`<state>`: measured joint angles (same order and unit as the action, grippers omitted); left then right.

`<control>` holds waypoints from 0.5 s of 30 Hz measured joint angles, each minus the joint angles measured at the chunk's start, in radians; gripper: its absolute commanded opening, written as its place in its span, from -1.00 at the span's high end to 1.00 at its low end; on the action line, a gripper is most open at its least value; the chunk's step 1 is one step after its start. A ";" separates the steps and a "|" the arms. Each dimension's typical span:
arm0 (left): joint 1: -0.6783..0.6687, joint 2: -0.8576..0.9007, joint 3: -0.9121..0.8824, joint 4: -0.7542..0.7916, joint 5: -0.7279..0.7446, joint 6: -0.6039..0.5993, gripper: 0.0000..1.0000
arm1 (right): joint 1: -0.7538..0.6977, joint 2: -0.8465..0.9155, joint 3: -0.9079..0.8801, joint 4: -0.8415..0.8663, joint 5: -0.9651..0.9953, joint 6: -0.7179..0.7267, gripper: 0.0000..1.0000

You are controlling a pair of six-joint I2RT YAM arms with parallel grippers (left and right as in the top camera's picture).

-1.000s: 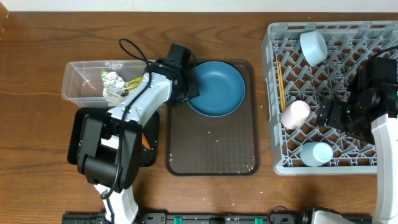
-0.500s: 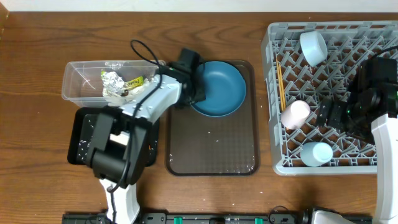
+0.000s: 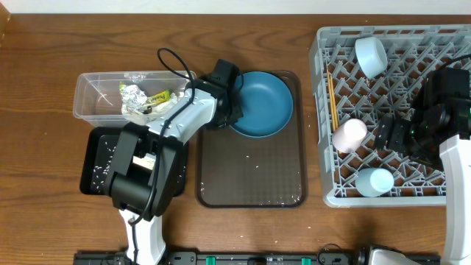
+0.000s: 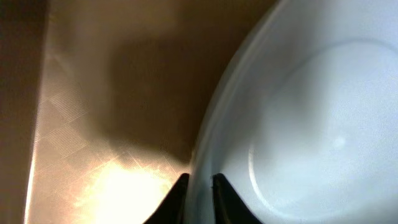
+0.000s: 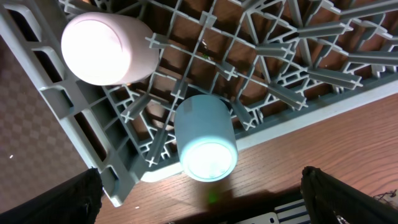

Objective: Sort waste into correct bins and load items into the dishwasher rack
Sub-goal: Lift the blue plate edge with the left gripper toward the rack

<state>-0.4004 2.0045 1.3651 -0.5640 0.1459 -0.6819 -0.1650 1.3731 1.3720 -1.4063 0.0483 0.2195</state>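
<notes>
From above, the table (image 3: 44,147) is dark brown wood with lines in it, and a pale strip (image 3: 147,6) runs along its far edge. A brown tray (image 3: 250,184) lies in the middle with a few white rice grains (image 3: 246,156) on it. The blue plate (image 3: 263,103) sits at the far end of the tray. The left gripper (image 3: 229,112) is at the plate's left edge. Left of the tray are the clear tub (image 3: 92,92), with the foil wrapper (image 3: 132,96) in it, and the black tub (image 3: 96,180) just in front of it. On the right stands the grey rack (image 3: 412,77), holding the bowl (image 3: 370,56), the chopsticks (image 3: 332,103), the pink cup (image 3: 349,135) and the light blue cup (image 3: 374,182). The right gripper (image 3: 391,132) hangs over the rack. From the left wrist, the two black fingertips (image 4: 179,198) are pinched tight on the plate's rim, and the shiny tray shows a tiny square pattern. From the right wrist, the black fingers (image 5: 53,199) stand wide apart with nothing between them, above the two cups standing upside down at the rack's corner, with wood beside it.
</notes>
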 measured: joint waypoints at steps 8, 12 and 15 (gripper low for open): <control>-0.003 -0.214 0.002 -0.049 -0.011 0.002 0.87 | 0.000 0.000 0.000 0.000 0.000 0.000 -0.99; -0.014 -0.350 0.005 -0.124 -0.015 0.002 0.88 | 0.000 0.000 0.000 0.000 0.000 0.000 -0.99; -0.023 -0.422 0.005 -0.171 -0.015 0.002 0.88 | 0.000 0.000 0.000 0.000 0.000 0.000 -0.99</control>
<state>-0.4232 1.5822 1.3701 -0.7345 0.1307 -0.6804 -0.1650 1.3731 1.3720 -1.4059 0.0486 0.2195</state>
